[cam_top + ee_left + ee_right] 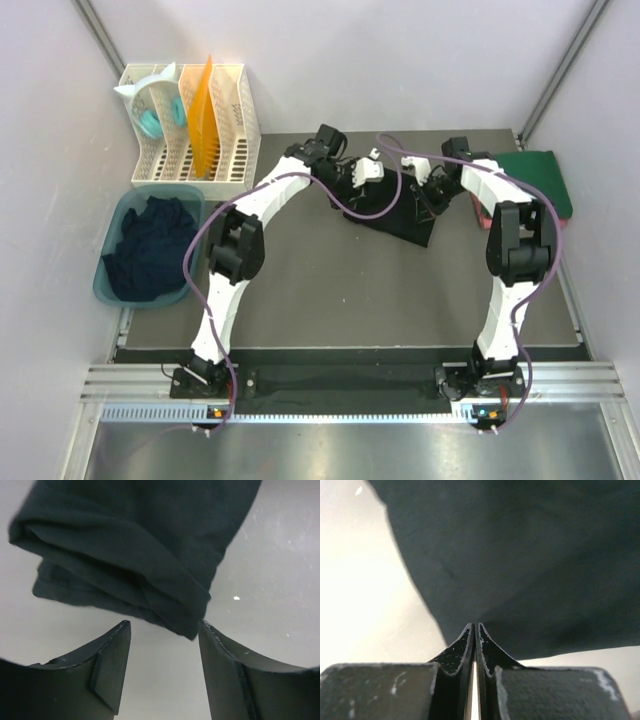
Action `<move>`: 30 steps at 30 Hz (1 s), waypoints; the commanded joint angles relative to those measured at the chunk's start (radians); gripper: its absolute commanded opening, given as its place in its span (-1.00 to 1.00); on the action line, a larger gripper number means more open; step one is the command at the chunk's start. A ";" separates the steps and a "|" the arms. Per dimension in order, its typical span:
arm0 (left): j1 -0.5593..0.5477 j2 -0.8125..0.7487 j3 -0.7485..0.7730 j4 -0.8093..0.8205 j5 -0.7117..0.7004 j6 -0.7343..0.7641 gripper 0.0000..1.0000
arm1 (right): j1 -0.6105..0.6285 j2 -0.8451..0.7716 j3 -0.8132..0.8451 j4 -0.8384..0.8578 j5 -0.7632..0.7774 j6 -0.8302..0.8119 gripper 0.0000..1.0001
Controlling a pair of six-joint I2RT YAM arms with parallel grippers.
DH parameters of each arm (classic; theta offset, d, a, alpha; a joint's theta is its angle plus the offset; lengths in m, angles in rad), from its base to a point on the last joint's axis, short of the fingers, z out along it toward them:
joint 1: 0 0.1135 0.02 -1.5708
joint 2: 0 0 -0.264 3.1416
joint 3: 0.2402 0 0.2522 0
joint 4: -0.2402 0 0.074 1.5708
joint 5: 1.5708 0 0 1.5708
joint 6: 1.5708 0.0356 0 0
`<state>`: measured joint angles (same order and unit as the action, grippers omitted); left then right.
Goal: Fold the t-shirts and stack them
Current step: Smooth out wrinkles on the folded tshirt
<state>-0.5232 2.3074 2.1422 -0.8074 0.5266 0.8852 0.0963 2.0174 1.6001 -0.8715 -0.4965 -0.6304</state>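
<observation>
A black t-shirt (395, 215) lies partly folded at the back middle of the table. In the left wrist view its layered folded corner (125, 545) hangs just past my left gripper (165, 625), which is open; the cloth tip touches the right finger and nothing sits between the jaws. My right gripper (476, 625) is shut, its tips pinching the edge of the same black t-shirt (530, 555), which spreads away from them. From above, the left gripper (372, 170) and right gripper (420, 185) stand at the shirt's left and right ends.
A folded dark green t-shirt (540, 178) lies at the back right, with pinkish-red cloth (480, 212) showing under it. A teal tub (108, 285) on the left holds crumpled dark shirts (150, 255). Behind it stands a white slotted rack (235, 130).
</observation>
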 commanded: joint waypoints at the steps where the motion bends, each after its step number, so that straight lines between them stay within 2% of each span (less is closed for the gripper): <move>1: -0.021 0.007 0.058 0.054 0.044 -0.029 0.25 | -0.038 0.043 0.050 0.088 -0.030 0.058 -0.98; 11: -0.028 0.017 0.022 0.142 0.058 -0.083 0.37 | -0.044 0.190 0.135 0.115 0.052 0.089 -1.00; 20: -0.026 0.069 0.022 0.217 -0.014 -0.077 0.53 | -0.044 0.210 0.143 0.106 0.035 0.093 -1.00; 25: -0.026 0.098 0.027 0.234 -0.013 -0.066 0.50 | -0.044 0.207 0.144 0.104 0.033 0.093 -1.00; 26: -0.024 0.101 0.031 0.235 -0.016 -0.065 0.45 | -0.044 0.205 0.143 0.104 0.033 0.093 -1.00; 30: -0.024 0.110 0.032 0.254 -0.043 -0.077 -1.00 | -0.044 0.196 0.130 0.108 0.032 0.097 -1.00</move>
<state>-0.5495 2.4145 2.1563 -0.6128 0.5049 0.8078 0.0624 2.1948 1.7233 -0.8070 -0.4740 -0.5285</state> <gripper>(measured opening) 0.281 0.004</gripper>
